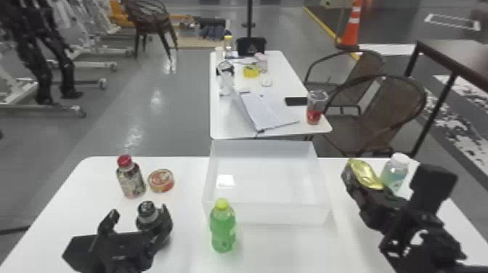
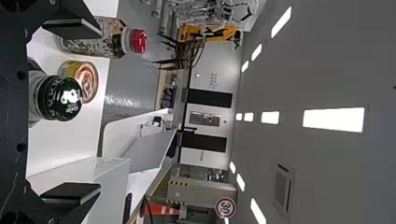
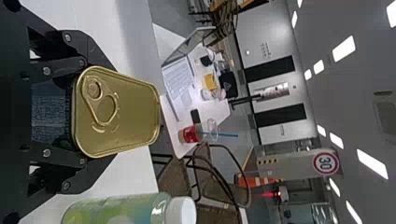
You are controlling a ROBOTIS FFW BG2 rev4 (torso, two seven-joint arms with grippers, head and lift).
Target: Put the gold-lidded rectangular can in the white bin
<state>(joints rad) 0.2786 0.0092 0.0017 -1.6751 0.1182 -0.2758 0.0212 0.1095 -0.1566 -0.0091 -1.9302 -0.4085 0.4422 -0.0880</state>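
Note:
At the table's right side, my right gripper (image 1: 377, 205) is shut on the gold-lidded can (image 1: 364, 173), left of a bottle with a white cap. In the right wrist view the can's gold lid (image 3: 116, 112) faces the camera, held between the fingers of my right gripper (image 3: 77, 112). The white bin (image 1: 267, 214) stands mid-table, left of the can. My left gripper (image 1: 134, 218) is parked at the table's left; in the left wrist view my left gripper (image 2: 70, 116) is open, a dark-capped container (image 2: 60, 98) between its widely spaced fingers.
A green bottle (image 1: 222, 227) stands just in front of the bin. The white-capped bottle (image 1: 395, 172) is close to the right gripper. At the left are a red-capped bottle (image 1: 130, 178) and a round tin (image 1: 161, 180). Beyond the bin is a second table (image 1: 232, 130).

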